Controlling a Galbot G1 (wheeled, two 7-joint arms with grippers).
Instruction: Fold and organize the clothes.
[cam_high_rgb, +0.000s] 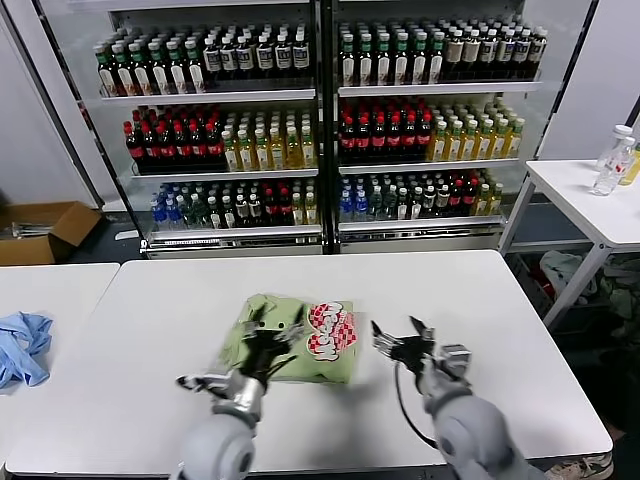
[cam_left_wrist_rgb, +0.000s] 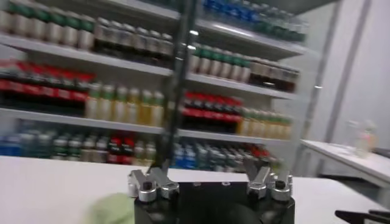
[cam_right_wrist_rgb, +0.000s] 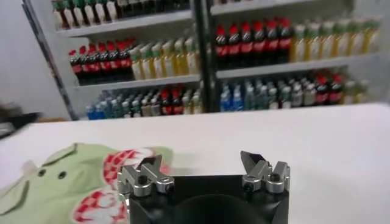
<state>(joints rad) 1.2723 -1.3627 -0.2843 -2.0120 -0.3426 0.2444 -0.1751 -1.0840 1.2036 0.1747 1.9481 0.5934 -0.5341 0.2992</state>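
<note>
The sage-green T-shirt (cam_high_rgb: 290, 345) lies folded into a compact rectangle on the white table (cam_high_rgb: 500, 300). Its red-and-white checkered print (cam_high_rgb: 331, 331) faces up at the right end. My left gripper (cam_high_rgb: 268, 330) is open and empty, held over the shirt's left half. My right gripper (cam_high_rgb: 400, 338) is open and empty, just right of the shirt and clear of it. In the right wrist view the shirt (cam_right_wrist_rgb: 61, 182) lies beside my open right gripper (cam_right_wrist_rgb: 204, 167). In the left wrist view my left gripper (cam_left_wrist_rgb: 207, 176) is open, with a bit of green cloth (cam_left_wrist_rgb: 113, 210) beside it.
A light blue cloth (cam_high_rgb: 22, 345) lies on the separate table at the left. Glass-door coolers full of bottles (cam_high_rgb: 320, 120) stand behind. A side table with bottles (cam_high_rgb: 612, 160) is at the right. A cardboard box (cam_high_rgb: 40, 230) sits on the floor.
</note>
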